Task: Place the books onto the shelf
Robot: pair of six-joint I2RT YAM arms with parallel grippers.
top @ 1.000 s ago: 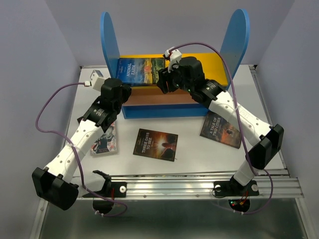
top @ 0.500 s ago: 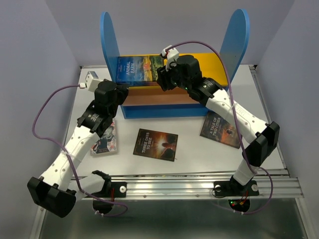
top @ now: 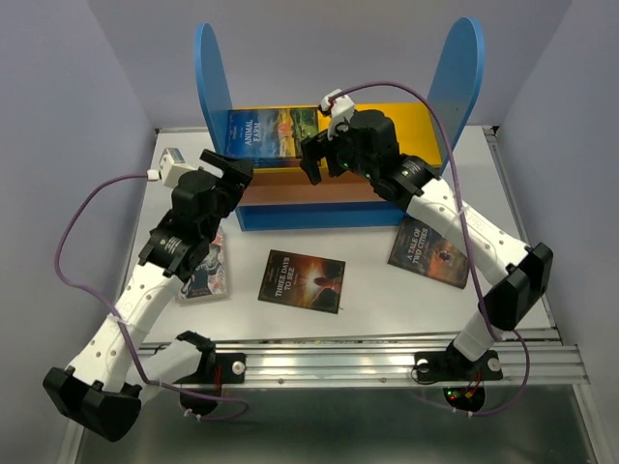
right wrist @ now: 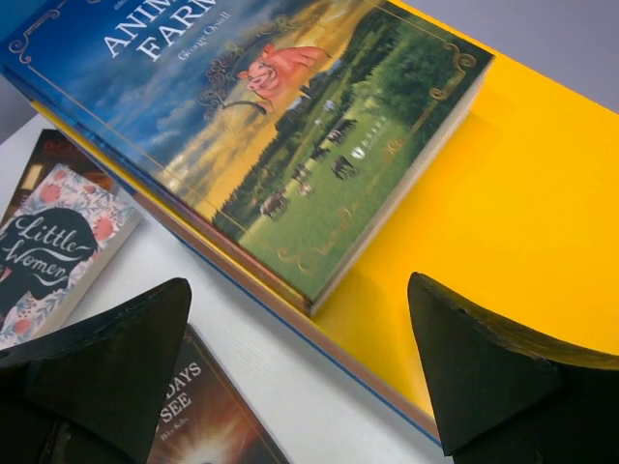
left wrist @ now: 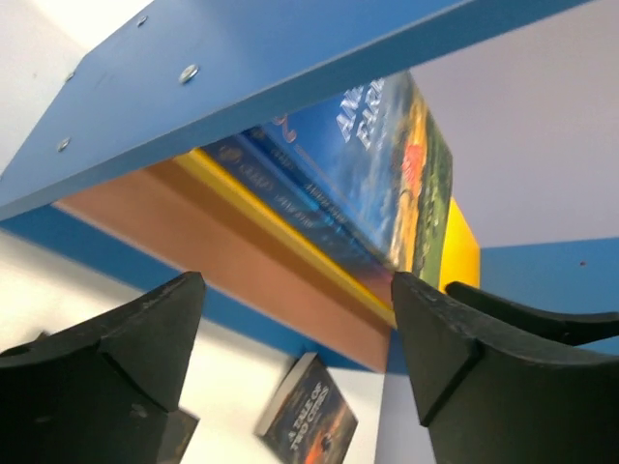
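Animal Farm (top: 271, 133) lies flat atop the shelf (top: 464, 68). The left gripper (top: 230, 164) hovers at its 7 o'clock and the right gripper (top: 311, 159) at 4 o'clock, jaws spread wide.

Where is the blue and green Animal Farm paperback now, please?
Top view: the Animal Farm paperback lies flat, uppermost, on the yellow top board, at its left end by the blue side panel.

White surface (top: 377, 290) w/ alu rail (top: 338, 356) along near edge; pale lilac walls (top: 58, 77) on 3 sides; grey strip (top: 319, 435) beside rail.
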